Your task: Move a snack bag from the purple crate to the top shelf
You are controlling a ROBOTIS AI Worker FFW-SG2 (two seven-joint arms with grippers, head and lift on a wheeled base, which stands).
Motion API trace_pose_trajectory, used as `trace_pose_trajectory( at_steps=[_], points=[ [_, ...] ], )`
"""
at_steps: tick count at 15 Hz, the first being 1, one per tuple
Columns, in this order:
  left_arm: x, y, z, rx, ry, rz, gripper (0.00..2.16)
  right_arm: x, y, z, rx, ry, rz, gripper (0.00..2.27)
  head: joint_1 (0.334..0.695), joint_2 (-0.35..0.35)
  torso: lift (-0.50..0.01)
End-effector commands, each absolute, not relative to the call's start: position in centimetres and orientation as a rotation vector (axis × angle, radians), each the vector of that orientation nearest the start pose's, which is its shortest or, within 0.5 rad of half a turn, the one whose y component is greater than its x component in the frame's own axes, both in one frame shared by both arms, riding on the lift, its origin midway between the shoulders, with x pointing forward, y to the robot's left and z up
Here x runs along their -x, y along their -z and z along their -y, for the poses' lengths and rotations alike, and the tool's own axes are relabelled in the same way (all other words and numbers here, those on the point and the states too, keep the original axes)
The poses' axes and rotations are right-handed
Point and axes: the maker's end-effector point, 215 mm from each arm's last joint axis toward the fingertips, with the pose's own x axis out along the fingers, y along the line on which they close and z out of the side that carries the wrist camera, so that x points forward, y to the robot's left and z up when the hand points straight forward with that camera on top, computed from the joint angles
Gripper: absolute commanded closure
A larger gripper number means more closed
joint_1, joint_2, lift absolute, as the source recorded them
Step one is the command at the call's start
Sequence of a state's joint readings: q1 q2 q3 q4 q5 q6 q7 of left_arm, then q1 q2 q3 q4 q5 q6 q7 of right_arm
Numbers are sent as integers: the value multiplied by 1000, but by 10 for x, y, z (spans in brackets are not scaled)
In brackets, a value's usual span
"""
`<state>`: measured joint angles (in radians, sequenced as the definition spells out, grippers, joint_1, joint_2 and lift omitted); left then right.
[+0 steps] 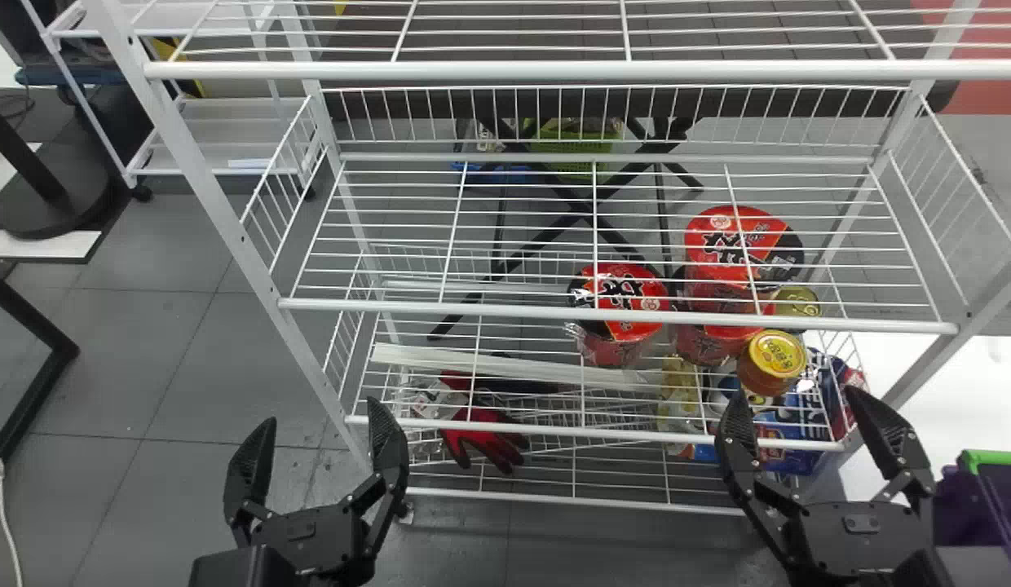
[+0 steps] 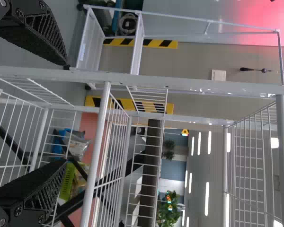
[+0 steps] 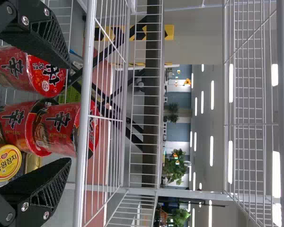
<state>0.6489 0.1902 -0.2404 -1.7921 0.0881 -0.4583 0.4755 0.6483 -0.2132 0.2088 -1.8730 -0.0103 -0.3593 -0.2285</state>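
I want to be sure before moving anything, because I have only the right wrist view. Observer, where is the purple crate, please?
Observer: In the head view, the purple crate is at the right edge, to the right of the right pincer.
Operator: Thank you. And the left pincer, does it hold something already?
Observer: No, the left pincer is open, with nothing between its fingers.
Operator: Understood. Is there any thing low in the rack, on the left side, that I should know?
Observer: Yes, a red glove is low in the rack, left of the middle.
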Motion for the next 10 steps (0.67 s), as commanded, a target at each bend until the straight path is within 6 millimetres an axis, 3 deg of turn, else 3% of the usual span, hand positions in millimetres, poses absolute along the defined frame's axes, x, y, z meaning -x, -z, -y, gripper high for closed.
trace_pose_trajectory(
  at_steps=[1,10],
  points=[
    [-349,412,-232,74,-208,-20,73,-366,393,183,35,-66,-5,124,695,77,-368],
    [-349,415,-230,71,-202,-32,73,-365,394,178,43,-77,-9,120,695,79,-404]
  ],
)
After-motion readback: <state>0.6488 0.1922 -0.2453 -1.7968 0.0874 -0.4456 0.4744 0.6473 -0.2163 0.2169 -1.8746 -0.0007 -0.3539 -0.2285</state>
